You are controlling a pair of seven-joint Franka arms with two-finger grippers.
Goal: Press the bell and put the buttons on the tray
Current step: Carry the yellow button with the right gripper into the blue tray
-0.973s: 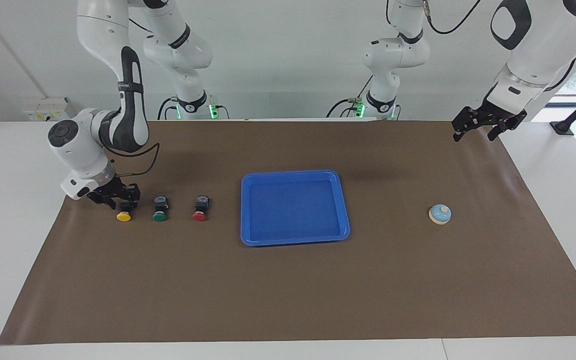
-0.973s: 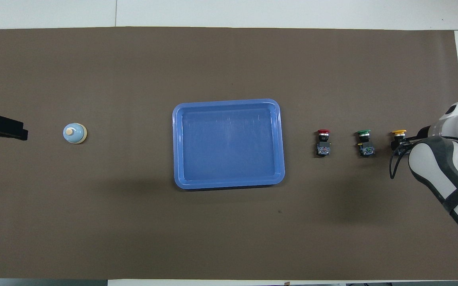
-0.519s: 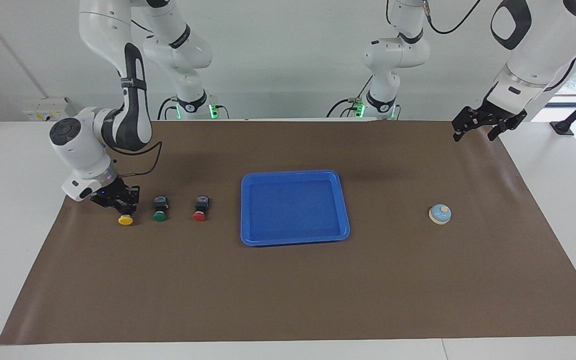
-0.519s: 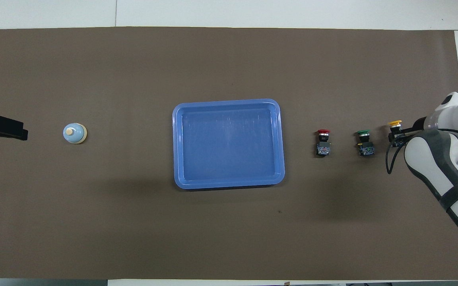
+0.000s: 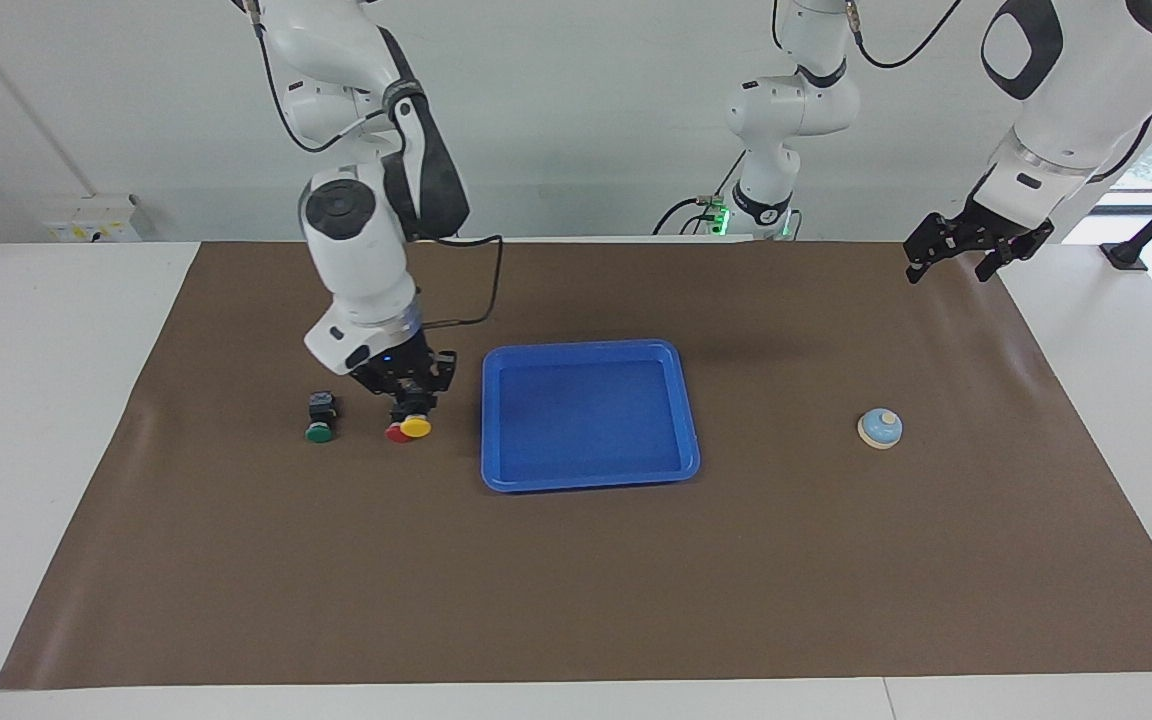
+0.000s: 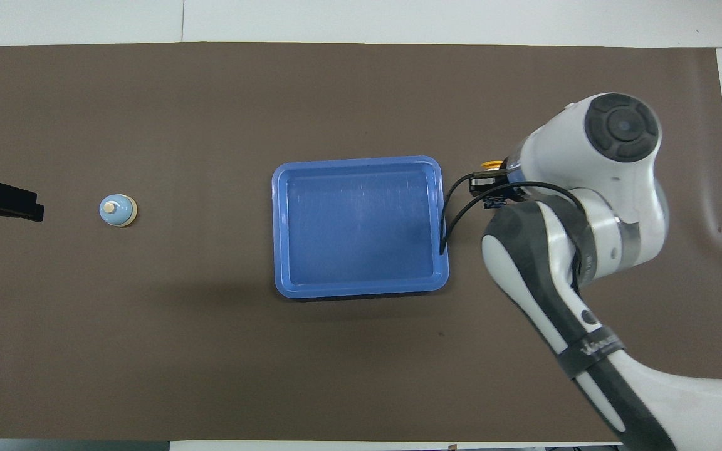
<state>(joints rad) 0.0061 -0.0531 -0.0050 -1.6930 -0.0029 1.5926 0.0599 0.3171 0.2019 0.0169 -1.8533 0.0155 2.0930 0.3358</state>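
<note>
My right gripper [image 5: 414, 398] is shut on the yellow button [image 5: 417, 426] and holds it in the air, just over the red button [image 5: 396, 434] and close beside the blue tray [image 5: 584, 346]. The green button [image 5: 319, 418] stands on the mat beside the red one, toward the right arm's end. In the overhead view the yellow cap [image 6: 492, 165] shows next to the tray's rim [image 6: 361, 160]; the arm hides the red and green buttons there. The light-blue bell [image 5: 880, 428] sits toward the left arm's end, also seen in the overhead view [image 6: 117, 210]. My left gripper [image 5: 948, 268] waits, open, above the middle of the mat's short end.
A brown mat [image 5: 576, 580] covers the table. The inside of the tray holds nothing. The right arm's cable [image 6: 455, 207] hangs over the tray's rim on that side.
My right gripper lifted the yellow button off the mat and carried it past the green button to above the red one, beside the tray. The left arm has not moved.
</note>
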